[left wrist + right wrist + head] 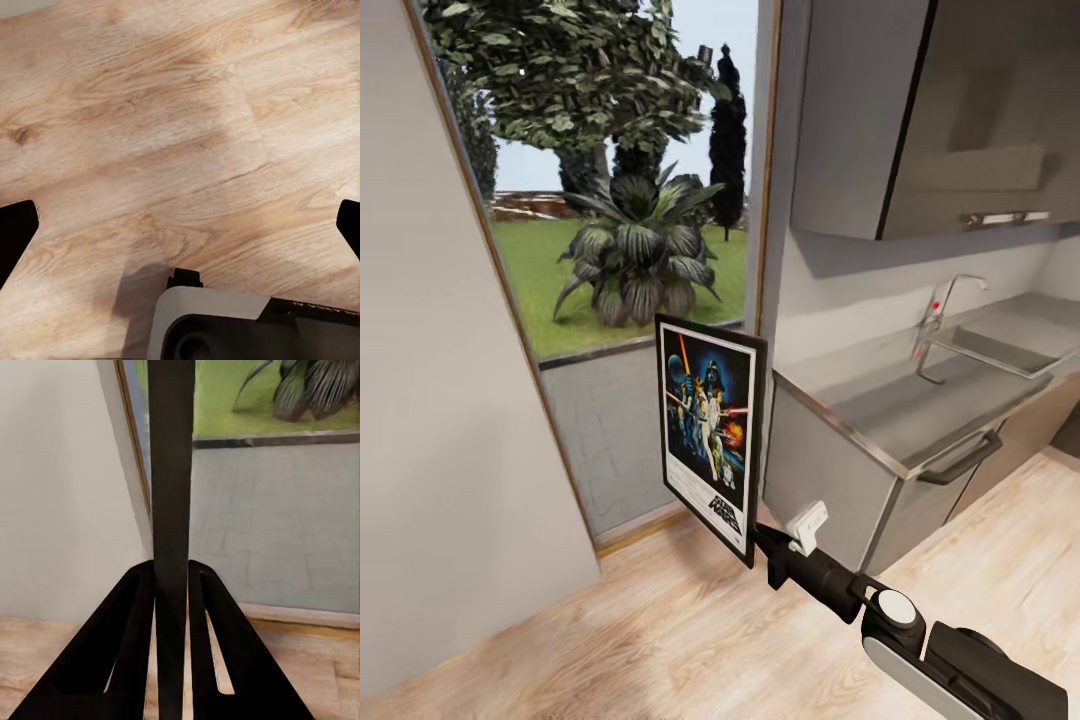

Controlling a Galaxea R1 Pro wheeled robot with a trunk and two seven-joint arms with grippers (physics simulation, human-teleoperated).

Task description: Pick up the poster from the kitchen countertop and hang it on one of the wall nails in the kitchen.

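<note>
Leftmost, a plain wall (440, 420) meets a tall window (620, 180) looking onto grass and a leafy plant (640, 250). Next, the poster (710, 430) stands upright in mid-air before the window, above the wooden floor (660, 620), its bottom corner pinched by the right gripper (758, 535), whose jaws close on its black edge (171, 510). Further right, the counter (920, 400) carries a sink (1000, 345) and tap (945, 310). The left gripper (180, 225) hangs over floorboards, jaws spread wide.
</note>
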